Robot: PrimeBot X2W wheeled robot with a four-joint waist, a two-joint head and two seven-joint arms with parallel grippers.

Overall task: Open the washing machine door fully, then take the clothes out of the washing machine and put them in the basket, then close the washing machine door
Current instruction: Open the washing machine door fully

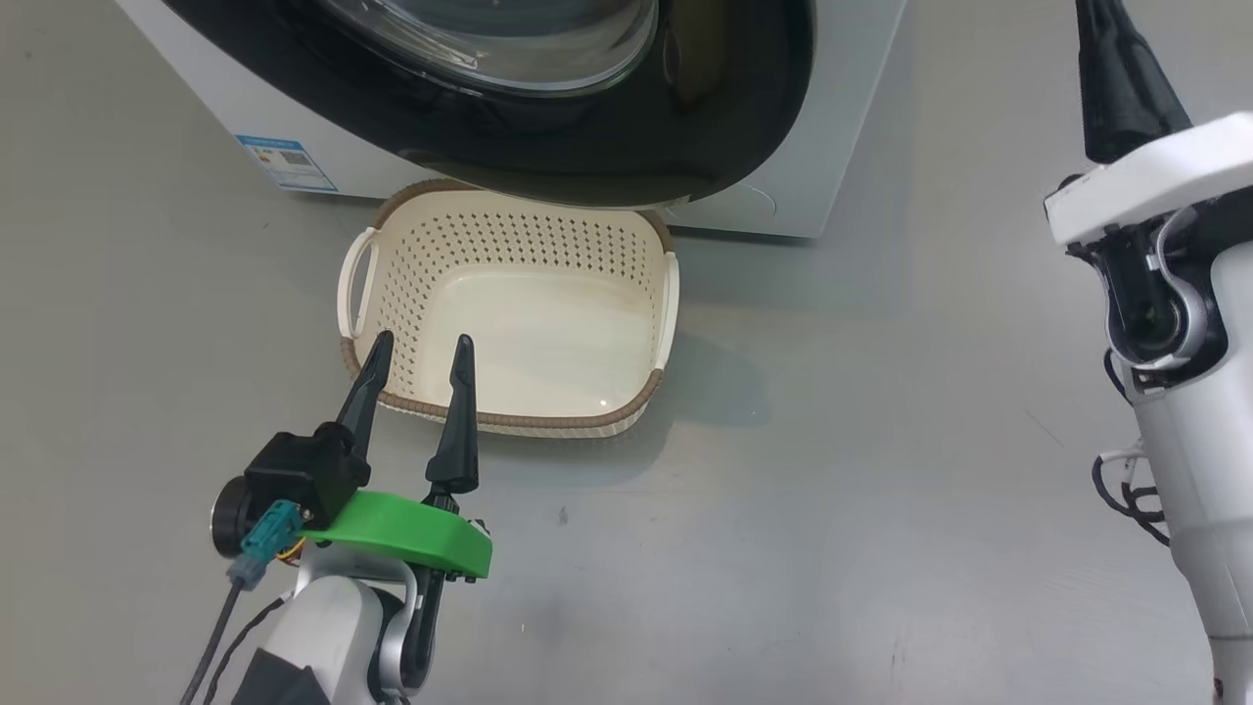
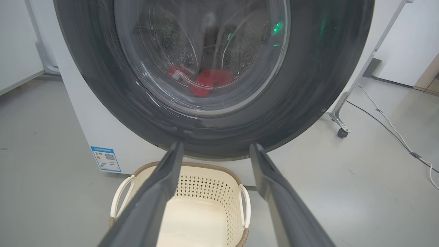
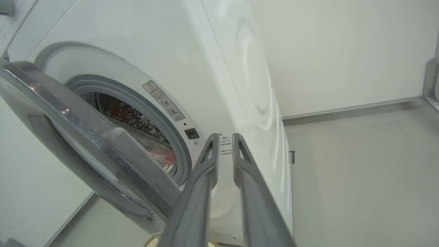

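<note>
Right wrist view: the half-open washing machine door (image 3: 103,144) is seen just beside the narrowed, empty right fingers (image 3: 205,178) at nine o'clock, nearer than the wide-spread left fingers (image 1: 457,421) by the basket (image 1: 529,423).

The washing machine (image 1: 847,127) bears a blue sticker (image 1: 286,163) and a warning-triangle label (image 3: 163,100), print unreadable.

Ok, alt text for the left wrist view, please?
A round door with a glossy black rim and clear glass fronts the white washing machine, red clothes visible through it. Below, an empty cream perforated plastic basket sits on the grey floor, seen between the dark fingers of the open left gripper.
</note>
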